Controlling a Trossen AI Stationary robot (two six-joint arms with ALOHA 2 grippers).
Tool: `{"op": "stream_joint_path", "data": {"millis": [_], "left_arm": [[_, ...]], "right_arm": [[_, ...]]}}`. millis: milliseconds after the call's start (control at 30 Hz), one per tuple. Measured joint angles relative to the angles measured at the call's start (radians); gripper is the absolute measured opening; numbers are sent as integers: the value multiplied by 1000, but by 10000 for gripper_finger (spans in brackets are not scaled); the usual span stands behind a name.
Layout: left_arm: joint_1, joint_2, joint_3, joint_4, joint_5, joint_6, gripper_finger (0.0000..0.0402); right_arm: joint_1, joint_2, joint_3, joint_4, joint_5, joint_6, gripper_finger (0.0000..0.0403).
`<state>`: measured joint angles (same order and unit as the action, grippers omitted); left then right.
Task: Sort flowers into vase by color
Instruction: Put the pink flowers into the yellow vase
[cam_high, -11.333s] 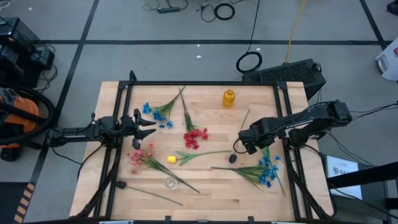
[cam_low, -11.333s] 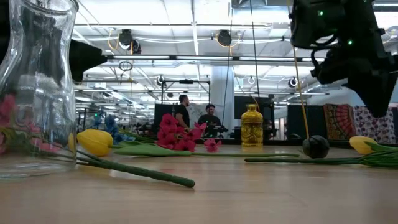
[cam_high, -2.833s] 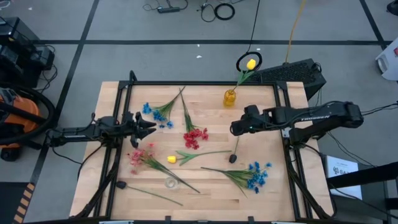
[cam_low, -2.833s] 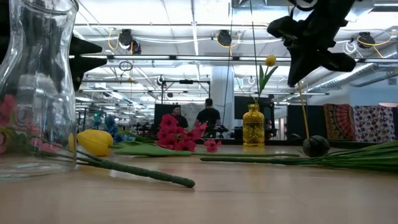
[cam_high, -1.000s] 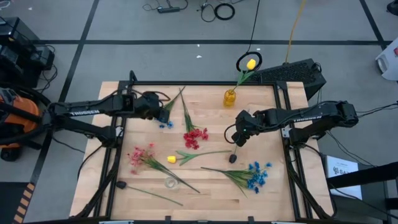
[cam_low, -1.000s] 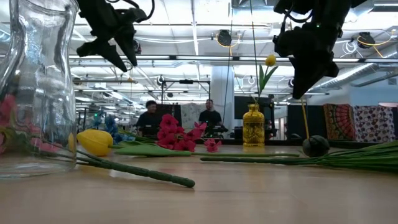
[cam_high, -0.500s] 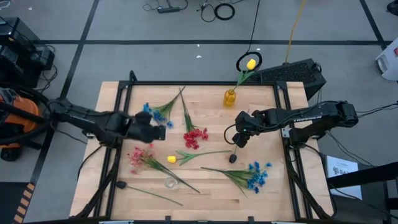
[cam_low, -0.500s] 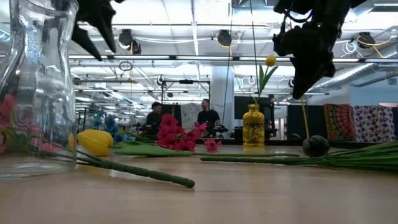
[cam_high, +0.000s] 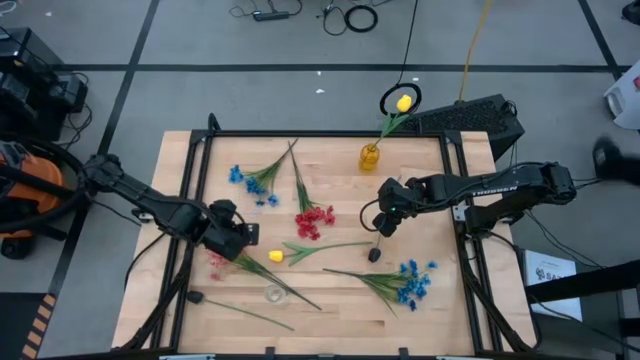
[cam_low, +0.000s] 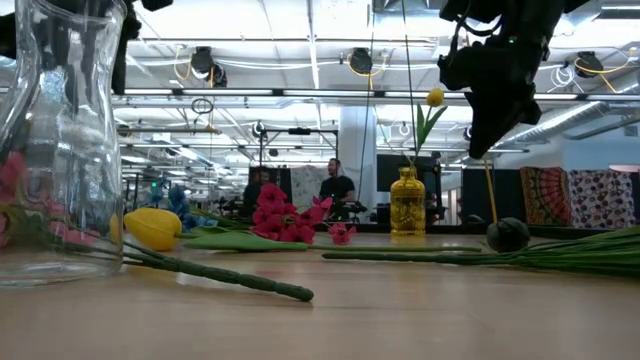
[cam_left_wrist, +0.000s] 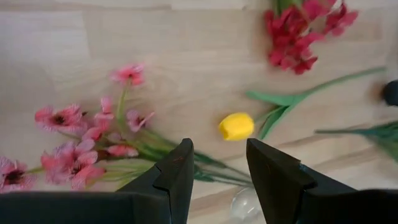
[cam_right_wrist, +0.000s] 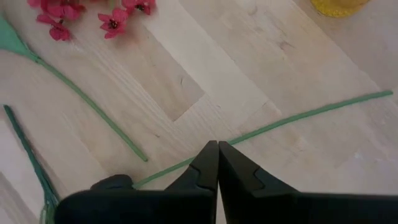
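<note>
Left gripper (cam_left_wrist: 217, 165) moved over pink flowers (cam_high: 222, 256) (stems diagonal).

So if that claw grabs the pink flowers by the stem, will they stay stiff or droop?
Probably some droop: the pink flowers sit on thin green stems with many small blooms spreading off to the sides, so the heads may sag or swing. They look light. Their stems lie close to the yellow bud, so it might get nudged. The left gripper hovers open above them.

My matt black plastic fingers (cam_left_wrist: 180, 171) hang over a pale, smooth-grained wooden tabletop (cam_high: 330, 300); the clear glass vase (cam_low: 60, 140) looks glossy, the pink cloth-like blooms (cam_left_wrist: 74, 140) matt.
</note>
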<state>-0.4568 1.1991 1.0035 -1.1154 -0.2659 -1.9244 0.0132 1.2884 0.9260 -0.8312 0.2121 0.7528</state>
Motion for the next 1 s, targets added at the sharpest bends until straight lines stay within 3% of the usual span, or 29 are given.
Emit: {"op": "stream_joint_path", "data": {"millis": [167, 333, 433, 900, 1000], "left_arm": [[0, 18, 0, -1, 34, 0, 154], [0, 33, 0, -2, 139, -14, 155], [-3, 48, 0, -1, 182, -87, 155], [-3, 162, 0, 13, 252, -142, 155], [-3, 189, 0, 15, 279, -220, 155]], "right_arm": [[0, 0, 0, 10, -2, 30, 2], [0, 0, 0, 40, -4, 56, 2], [0, 0, 0, 70, -5, 82, 2], [0, 0, 0, 125, 0, 48, 2], [0, 0, 0, 125, 0, 51, 2]]}}
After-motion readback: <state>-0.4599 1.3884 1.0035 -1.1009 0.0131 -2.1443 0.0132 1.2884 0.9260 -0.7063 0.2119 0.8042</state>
